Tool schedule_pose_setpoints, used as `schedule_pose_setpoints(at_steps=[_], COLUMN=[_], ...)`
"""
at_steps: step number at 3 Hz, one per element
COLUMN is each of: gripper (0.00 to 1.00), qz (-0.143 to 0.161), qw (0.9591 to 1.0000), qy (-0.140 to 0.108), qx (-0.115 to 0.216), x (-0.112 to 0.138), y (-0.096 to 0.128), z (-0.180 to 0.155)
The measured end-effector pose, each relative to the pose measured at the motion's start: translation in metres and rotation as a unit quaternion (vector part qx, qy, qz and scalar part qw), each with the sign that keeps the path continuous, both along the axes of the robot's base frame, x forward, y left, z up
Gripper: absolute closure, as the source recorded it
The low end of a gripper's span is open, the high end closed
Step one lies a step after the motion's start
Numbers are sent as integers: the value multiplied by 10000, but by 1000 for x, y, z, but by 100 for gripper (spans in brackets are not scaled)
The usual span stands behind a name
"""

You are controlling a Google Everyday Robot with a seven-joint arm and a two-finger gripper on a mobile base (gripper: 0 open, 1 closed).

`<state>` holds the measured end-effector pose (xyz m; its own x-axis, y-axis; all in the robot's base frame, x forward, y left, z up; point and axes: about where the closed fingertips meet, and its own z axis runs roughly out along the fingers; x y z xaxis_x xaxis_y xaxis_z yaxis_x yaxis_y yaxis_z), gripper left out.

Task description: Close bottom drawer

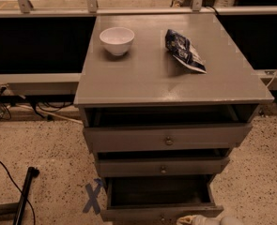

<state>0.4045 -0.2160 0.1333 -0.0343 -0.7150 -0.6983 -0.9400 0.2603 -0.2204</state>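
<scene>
The grey cabinet [175, 86] has all three drawers pulled out. The bottom drawer [128, 214] is the lowest tier, at the bottom edge of the camera view. It stands open, with a dark interior [159, 191] and a small round knob [162, 217] on its front panel. My gripper [189, 219] shows only as a pale tip at the bottom edge, right of the knob and at the drawer's front panel. Most of it is cut off by the frame.
A white bowl [117, 40] and a blue snack bag [185, 50] lie on the cabinet top. The middle drawer [161, 167] and top drawer [168, 137] also stand partly open. A blue tape cross [93, 198] and a black pole [24, 196] are on the floor to the left.
</scene>
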Motion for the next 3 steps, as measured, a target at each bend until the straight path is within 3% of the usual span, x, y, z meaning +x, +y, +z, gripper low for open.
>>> schedule_pose_setpoints(at_steps=[2,3], gripper=[100,100], qz=[-141,163], qw=[9992,9992], qy=[-319,-165], qx=[171,330], x=[62,70], y=[-4,-6], z=[13,20])
